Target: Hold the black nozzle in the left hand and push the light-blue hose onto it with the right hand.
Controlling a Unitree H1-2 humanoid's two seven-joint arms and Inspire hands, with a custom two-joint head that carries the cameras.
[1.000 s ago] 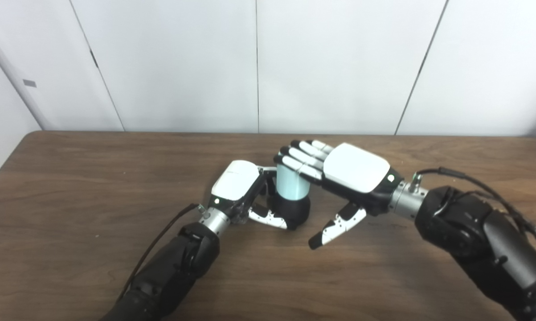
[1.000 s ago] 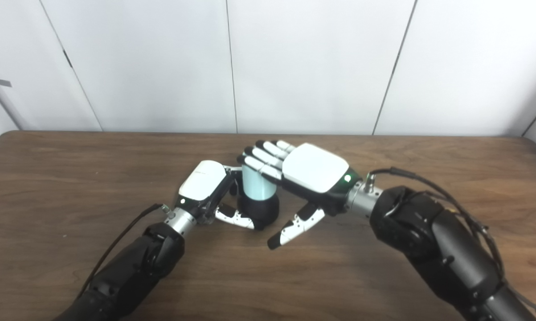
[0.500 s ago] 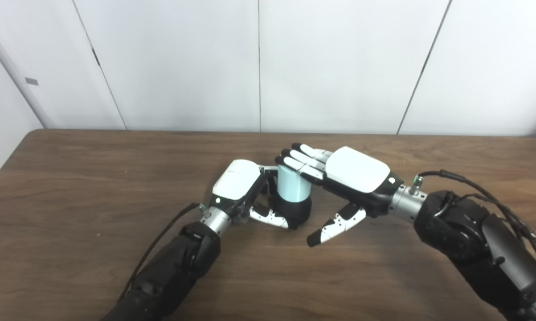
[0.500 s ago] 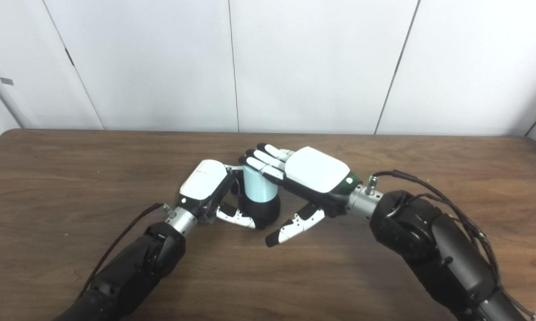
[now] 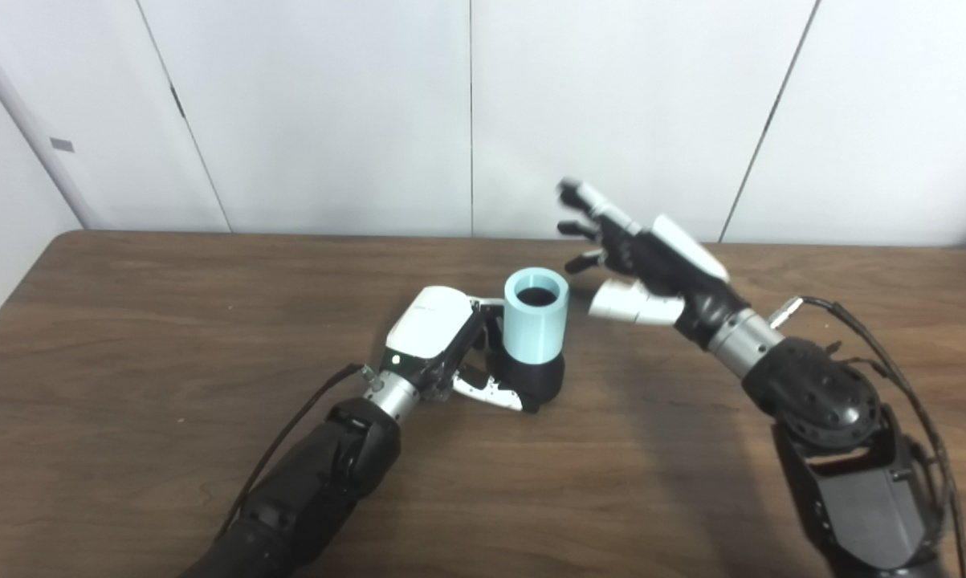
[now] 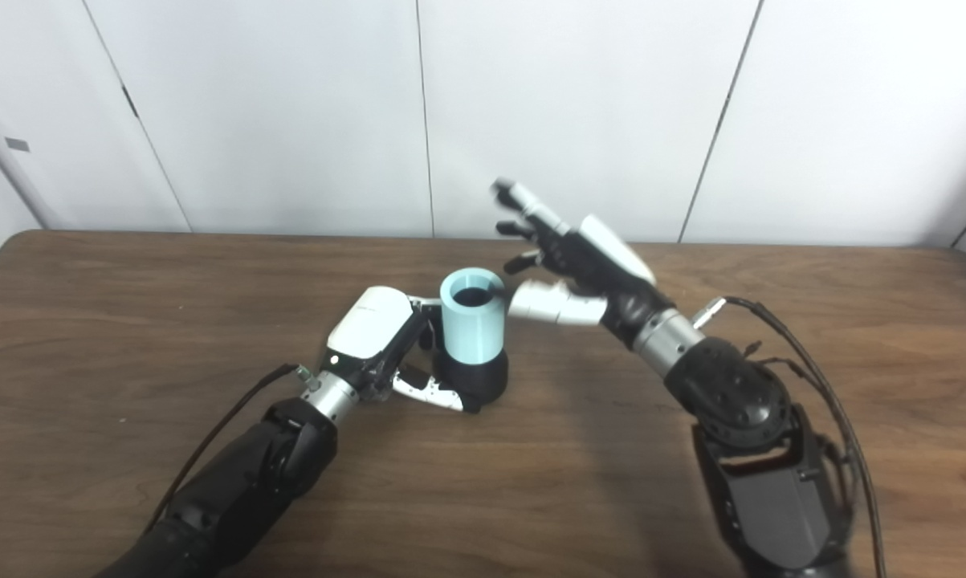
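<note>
The light-blue hose (image 5: 534, 323) is seen as a short, thick-walled cylinder standing upright, its round top open and a dark hollow visible inside; what fills that hollow cannot be told. Its lower end is seated on the black nozzle (image 5: 537, 383), a wider, rounded black base that rests on the tabletop (image 5: 129, 337). The 2 parts are stacked in 1 column, the pale blue above and the glossy black below, near the middle of the tabletop.

Just left of the nozzle, the left robot hand (image 5: 442, 341) is wrapped around it: its white-backed palm is tilted toward the hose, its thumb is pressed along the near side of the black base, and its fingers are curled behind, mostly hidden. The nozzle is thus grasped at its base, while the hose itself is touched only at its left flank, if at all; that contact cannot be made out.

To the right of the hose and above its rim, the right robot hand (image 5: 643, 265) is raised off the tabletop, holding nothing, with fingers spread and somewhat blurred. It is apart from the hose, with a clear gap between the thumb and the blue wall.

Behind the hose, white wall panels (image 5: 330, 112) are seen beyond the far edge of the tabletop.
</note>
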